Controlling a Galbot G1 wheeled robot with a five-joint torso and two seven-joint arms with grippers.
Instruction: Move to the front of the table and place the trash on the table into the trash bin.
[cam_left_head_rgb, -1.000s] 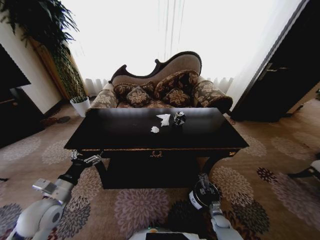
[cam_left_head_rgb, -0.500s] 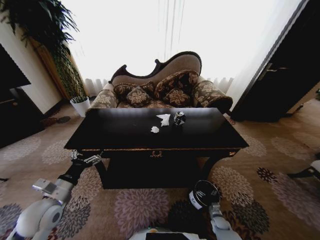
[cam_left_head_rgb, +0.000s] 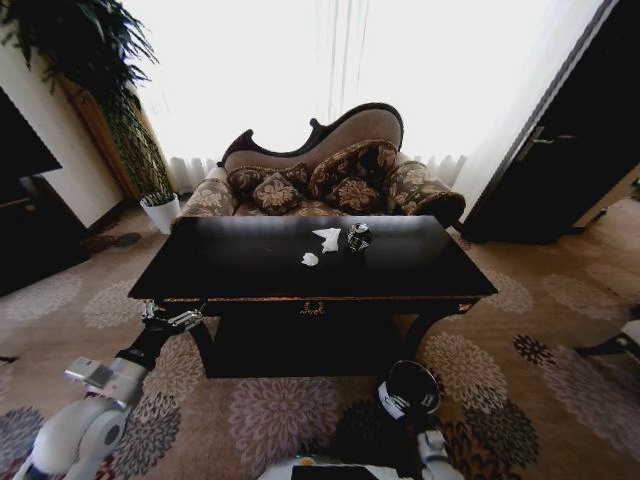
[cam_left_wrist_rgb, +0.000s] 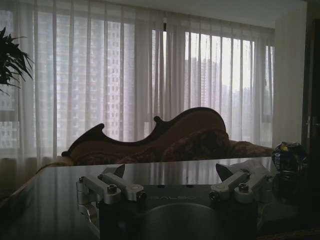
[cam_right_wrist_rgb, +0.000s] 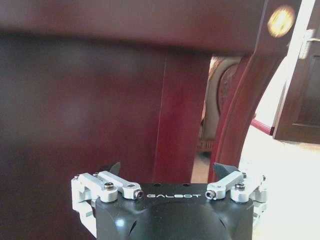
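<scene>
Robot's parked in front of the table (cam_left_head_rgb: 250, 280), a glossy black one w/ curved legs and a small gold emblem (cam_left_head_rgb: 313, 308) on the front rail. Trash sits mid-table toward the far edge: a dark crumpled can (cam_left_head_rgb: 358, 238), a white paper scrap (cam_left_head_rgb: 328, 238) just beside it on the left, and a smaller white scrap (cam_left_head_rgb: 310, 259) a bit nearer the robot. From the left wrist cam the can (cam_left_wrist_rgb: 288, 156) shows at the far right of the tabletop (cam_left_wrist_rgb: 60, 200) w/ pale paper (cam_left_wrist_rgb: 250, 167) next to it.

Left gripper (cam_left_head_rgb: 172, 318) is at the table's front left corner, just above the edge, arm reaching up from the bottom left. Its fingers (cam_left_wrist_rgb: 107, 186) are spread wide apart, nothing between them, pointing across the tabletop toward the sofa.

Right gripper (cam_right_wrist_rgb: 167, 170) is down low near the floor, facing the table's front panel and a curved leg (cam_right_wrist_rgb: 240, 115); fingers (cam_right_wrist_rgb: 115, 183) spread apart too, holding nothing. Trash bin (cam_left_head_rgb: 410, 390) stands on the carpet (cam_left_head_rgb: 520, 400) just below the table's front right, a small dark cylinder w/ shiny rim and white label, w/ the right arm just behind it at the bottom edge.

Behind the table: patterned sofa (cam_left_head_rgb: 330, 170) w/ cushions, bright curtained window (cam_left_wrist_rgb: 150, 75), tall plant (cam_left_head_rgb: 90, 60) in the left corner.
</scene>
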